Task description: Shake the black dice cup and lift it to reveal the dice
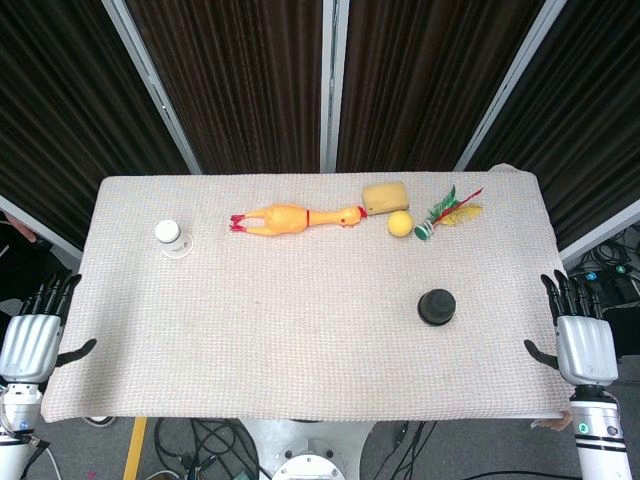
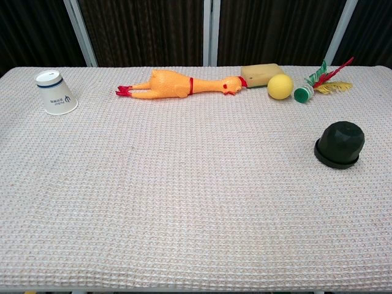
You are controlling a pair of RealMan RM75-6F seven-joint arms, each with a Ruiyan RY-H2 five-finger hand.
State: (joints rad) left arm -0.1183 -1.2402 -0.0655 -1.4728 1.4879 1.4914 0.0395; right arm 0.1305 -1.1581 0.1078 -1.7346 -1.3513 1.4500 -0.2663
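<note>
The black dice cup (image 1: 437, 307) stands mouth down on its black base on the right half of the table; the chest view shows the dice cup (image 2: 340, 144) at the right too. No dice show. My right hand (image 1: 582, 340) hangs beside the table's right edge, fingers apart and holding nothing, well right of the cup. My left hand (image 1: 32, 340) is off the table's left edge, fingers spread and empty. Neither hand appears in the chest view.
A white paper cup (image 1: 172, 234) stands upside down at the left. Along the far side lie a rubber chicken (image 1: 295, 217), a yellow sponge (image 1: 385, 196), a yellow ball (image 1: 400, 224) and a feathered shuttlecock (image 1: 447, 213). A woven cloth (image 1: 300, 330) covers the table.
</note>
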